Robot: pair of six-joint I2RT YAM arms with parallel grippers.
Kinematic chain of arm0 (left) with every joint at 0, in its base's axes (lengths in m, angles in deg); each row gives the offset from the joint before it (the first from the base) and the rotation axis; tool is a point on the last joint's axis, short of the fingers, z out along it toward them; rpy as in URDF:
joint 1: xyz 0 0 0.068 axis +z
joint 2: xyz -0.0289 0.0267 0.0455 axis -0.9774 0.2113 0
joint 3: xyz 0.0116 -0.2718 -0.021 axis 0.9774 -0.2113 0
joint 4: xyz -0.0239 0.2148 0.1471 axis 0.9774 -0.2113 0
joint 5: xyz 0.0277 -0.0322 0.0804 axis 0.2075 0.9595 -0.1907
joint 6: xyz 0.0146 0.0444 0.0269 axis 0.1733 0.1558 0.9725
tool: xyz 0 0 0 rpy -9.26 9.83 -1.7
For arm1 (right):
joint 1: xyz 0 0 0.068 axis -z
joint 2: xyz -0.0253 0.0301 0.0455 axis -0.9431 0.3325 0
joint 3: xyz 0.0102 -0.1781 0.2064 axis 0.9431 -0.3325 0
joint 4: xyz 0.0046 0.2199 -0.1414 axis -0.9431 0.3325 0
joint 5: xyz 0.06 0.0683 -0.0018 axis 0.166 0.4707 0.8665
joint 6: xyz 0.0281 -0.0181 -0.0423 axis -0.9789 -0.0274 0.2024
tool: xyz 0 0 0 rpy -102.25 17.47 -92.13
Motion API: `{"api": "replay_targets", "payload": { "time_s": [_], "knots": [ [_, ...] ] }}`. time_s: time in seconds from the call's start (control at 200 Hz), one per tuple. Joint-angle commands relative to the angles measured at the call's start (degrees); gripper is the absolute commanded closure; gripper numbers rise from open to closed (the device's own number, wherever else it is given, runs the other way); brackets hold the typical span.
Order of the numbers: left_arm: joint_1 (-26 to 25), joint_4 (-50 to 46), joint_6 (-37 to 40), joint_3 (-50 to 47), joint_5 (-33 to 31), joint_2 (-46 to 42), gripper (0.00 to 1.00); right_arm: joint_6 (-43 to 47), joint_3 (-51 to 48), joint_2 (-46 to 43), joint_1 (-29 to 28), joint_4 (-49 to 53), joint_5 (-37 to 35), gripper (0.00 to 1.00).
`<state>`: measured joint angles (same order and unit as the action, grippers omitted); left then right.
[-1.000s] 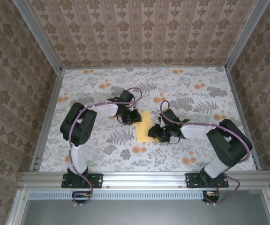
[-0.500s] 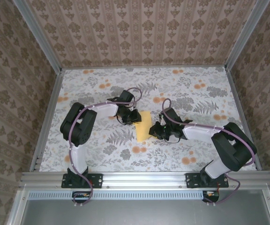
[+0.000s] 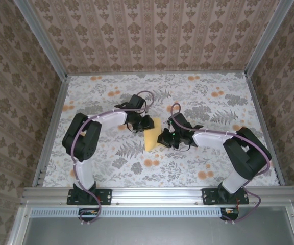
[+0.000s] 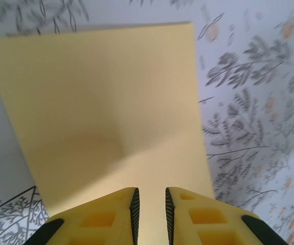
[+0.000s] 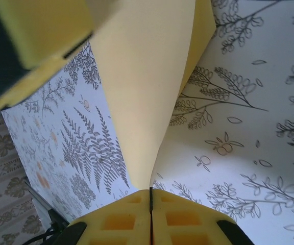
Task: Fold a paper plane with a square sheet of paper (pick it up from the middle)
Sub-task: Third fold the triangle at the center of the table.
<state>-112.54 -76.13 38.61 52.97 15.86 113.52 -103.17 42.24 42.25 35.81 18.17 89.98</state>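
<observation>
In the top view, the square sheet of paper (image 3: 151, 137) is seen near the middle of the floral-printed table (image 3: 198, 97), between the two arms. The left gripper (image 3: 146, 123) is placed at the sheet's 11 o'clock corner, and the right gripper (image 3: 163, 138) is set against its 3 o'clock edge. In the left wrist view, the pale-yellow sheet (image 4: 106, 112) is spread out towards 12 o'clock from the left gripper (image 4: 152, 196). A soft shadowed dent is seen near its middle, and its far edge is outlined against the table print. The yellow fingers (image 4: 111, 217) of this gripper are held a little apart. A narrow slit is left between them, and the paper's colour is seen in it. Whether the sheet is actually gripped there cannot be told. In the right wrist view, the jaws of the right gripper (image 5: 150, 193) are pressed flat together and the sheet (image 5: 142, 92) is pinched in their seam. From that pinch the paper is lifted clear of the table and widens towards 12 o'clock, with one side curled over on itself. A yellow finger (image 5: 40, 30) of the other arm is seen at 10 o'clock, just beside the raised paper. The table print is visible beneath the sheet at 3 and 9 o'clock.
</observation>
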Motion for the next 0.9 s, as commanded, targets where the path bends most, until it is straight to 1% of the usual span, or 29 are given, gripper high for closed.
{"api": "replay_targets", "payload": {
  "time_s": [0.0, 0.24, 0.44, 0.52, 0.685, 0.86, 0.895],
  "knots": [
    [1.22, -1.11, 1.30, 1.47, -2.04, -0.49, 0.76, -0.80, 2.27, 1.95, -0.39, 1.76, -1.29, 0.92],
    [2.48, -1.90, 3.74, 3.09, -3.31, 2.57, 0.77, -0.56, 3.13, 1.83, -0.48, 5.57, -1.75, 0.92],
    [2.40, -2.53, 5.24, 3.01, -2.48, 2.47, 0.78, -0.01, 1.50, -1.77, -0.48, 10.71, -1.32, 0.92],
    [1.93, -2.49, 5.79, 2.65, -1.70, 1.77, 0.78, 0.01, 0.55, -3.47, -0.48, 12.48, -1.23, 0.92],
    [0.05, -2.49, 5.50, 0.23, -2.15, 1.29, 0.79, -0.55, -0.78, -6.20, -0.49, 15.04, -1.83, 0.92],
    [-0.83, -1.87, 5.32, -1.72, -2.52, 1.59, 0.81, -0.51, 0.27, -5.49, -0.90, 14.87, -1.42, 0.92],
    [-0.93, -1.88, 5.40, -1.83, -2.40, 1.93, 0.83, -0.15, 0.92, -4.99, -1.13, 14.93, -1.31, 0.92]
  ]
}}
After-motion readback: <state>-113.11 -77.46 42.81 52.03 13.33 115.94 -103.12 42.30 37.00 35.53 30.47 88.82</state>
